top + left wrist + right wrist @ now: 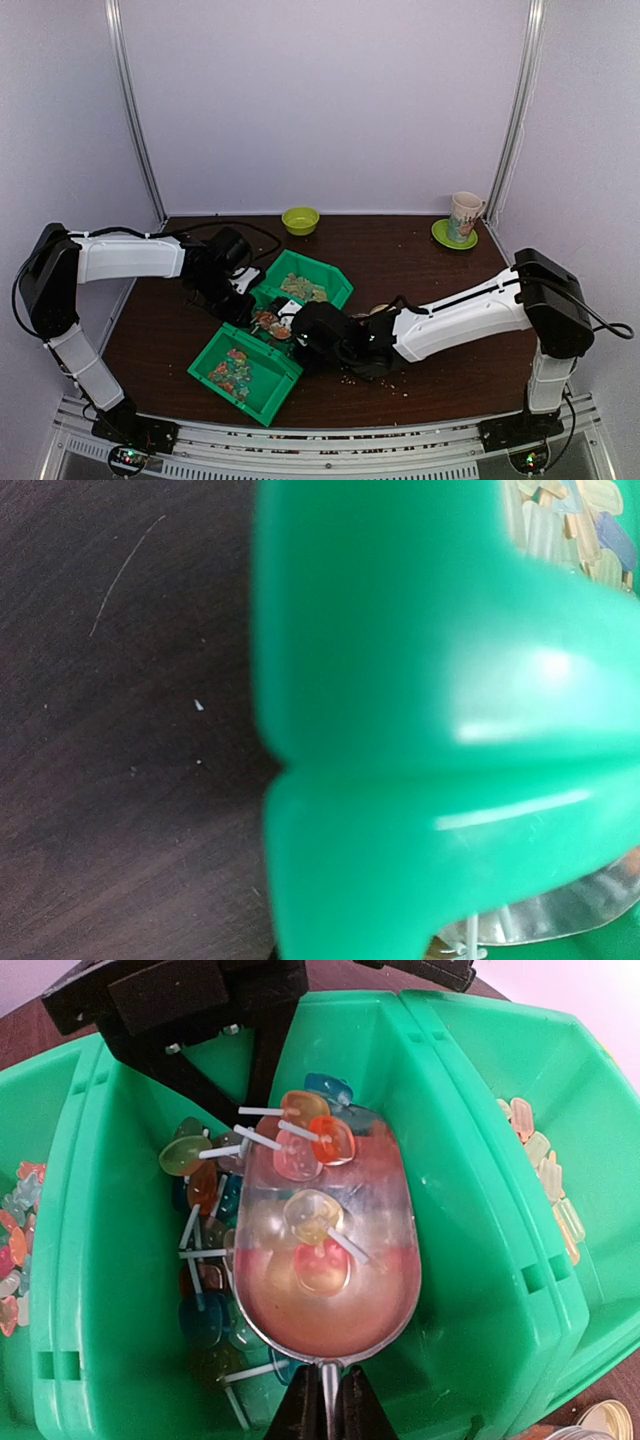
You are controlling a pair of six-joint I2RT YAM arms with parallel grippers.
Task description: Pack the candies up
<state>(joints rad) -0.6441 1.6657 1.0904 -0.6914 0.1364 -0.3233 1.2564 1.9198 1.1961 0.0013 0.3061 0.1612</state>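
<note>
Centrally, scoop (398, 1295) holds candies (303, 1150) inside middle bin (105, 1270); neighbouring bin (600, 1090) holds sweets (545, 1175).

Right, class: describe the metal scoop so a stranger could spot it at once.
On the dark table, three green bins sit together; look in the middle bin. Among its candies lies the scoop, its handle in the right gripper. It alone is shiny silver metal.
</note>
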